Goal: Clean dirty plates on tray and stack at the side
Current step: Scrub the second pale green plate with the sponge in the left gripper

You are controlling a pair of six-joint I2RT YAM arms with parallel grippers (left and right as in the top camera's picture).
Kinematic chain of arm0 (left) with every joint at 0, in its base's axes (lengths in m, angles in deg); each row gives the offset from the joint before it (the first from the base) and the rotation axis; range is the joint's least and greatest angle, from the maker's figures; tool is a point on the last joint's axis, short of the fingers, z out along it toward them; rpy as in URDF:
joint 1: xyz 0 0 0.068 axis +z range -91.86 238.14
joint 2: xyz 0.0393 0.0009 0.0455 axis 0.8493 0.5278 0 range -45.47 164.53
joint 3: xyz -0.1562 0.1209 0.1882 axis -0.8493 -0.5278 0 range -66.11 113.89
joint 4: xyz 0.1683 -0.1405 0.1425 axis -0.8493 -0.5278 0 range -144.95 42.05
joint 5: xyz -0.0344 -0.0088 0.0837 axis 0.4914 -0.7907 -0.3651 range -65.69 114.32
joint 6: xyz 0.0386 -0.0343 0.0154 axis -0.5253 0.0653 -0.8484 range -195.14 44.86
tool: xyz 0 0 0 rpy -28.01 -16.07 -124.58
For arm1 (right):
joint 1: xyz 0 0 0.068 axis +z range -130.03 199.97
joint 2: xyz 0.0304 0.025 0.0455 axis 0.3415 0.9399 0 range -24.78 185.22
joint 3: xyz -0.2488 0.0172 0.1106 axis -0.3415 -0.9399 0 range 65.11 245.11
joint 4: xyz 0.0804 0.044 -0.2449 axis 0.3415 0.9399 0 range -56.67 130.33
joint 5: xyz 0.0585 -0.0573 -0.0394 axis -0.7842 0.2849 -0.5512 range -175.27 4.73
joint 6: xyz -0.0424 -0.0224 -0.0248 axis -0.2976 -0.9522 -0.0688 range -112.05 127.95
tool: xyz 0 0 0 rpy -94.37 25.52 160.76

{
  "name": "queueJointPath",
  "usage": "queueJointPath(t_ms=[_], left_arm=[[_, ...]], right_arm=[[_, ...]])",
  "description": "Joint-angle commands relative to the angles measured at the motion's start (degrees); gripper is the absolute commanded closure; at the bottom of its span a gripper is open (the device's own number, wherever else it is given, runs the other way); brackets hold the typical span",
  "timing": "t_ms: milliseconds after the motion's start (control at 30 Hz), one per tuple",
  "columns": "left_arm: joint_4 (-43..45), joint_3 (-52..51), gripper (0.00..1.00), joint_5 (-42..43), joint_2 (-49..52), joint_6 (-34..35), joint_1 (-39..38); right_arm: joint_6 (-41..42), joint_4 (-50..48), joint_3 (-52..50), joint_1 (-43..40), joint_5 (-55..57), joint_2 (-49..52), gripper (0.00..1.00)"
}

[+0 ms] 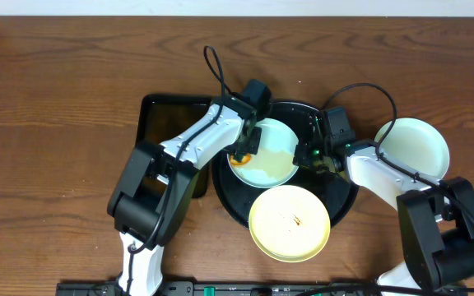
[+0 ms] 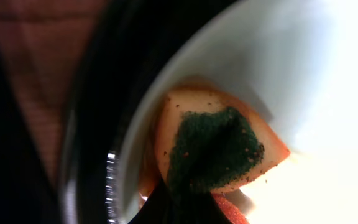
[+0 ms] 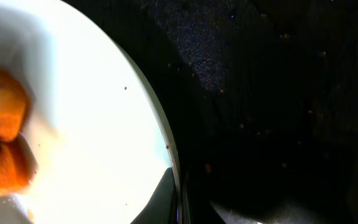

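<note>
1. The left jaws were pinching an orange sponge (image 2: 213, 149) with a dark green scouring face, pressing it onto the left part of a mint-white plate (image 1: 274, 156)
2. The right jaws sat at that plate's right rim. I could not tell whether they gripped the rim or only rested beside it, as the right wrist view showed just a pale edge against black
3. That plate lay inside the round black tray (image 1: 225, 193), toward its far half, and was evidently the one being scrubbed
4. The yellow plate (image 1: 289, 224) lay across the tray's near rim, partly over the tabletop (image 1: 56, 99). It carried a small orange-brown smudge near its middle, so it looked unwiped
5. A second mint-white plate (image 1: 414, 148) lay on bare tabletop right of the tray, apart from the others, with no smudge visible from overhead
6. By my judgement one plate of three was done, one was in hand and one was waiting, and no plate was stacked on another yet
7. A rectangular dark tray (image 1: 167, 115) sat just left of the round one, partly hidden beneath the left arm
</note>
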Motion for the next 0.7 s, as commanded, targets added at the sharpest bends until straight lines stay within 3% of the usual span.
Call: queueJointPath(t_ms=[0,333,667], left_arm=[[0.00,1.07,0.92,-7.08,-1.31,-1.60,1.90],[-3.28,1.22,0.92,-7.08,-15.15,-1.77,2.23],[-9.33,1.22,0.92,-7.04,-24.15,0.04,9.35]], right_arm=[[0.96,0.35,0.42,0.48,1.99,0.96,0.99],[0.24,0.11,0.44,0.48,7.61,0.90,0.99],[-10.78,0.39,1.84,0.48,15.47,-7.89,0.99]])
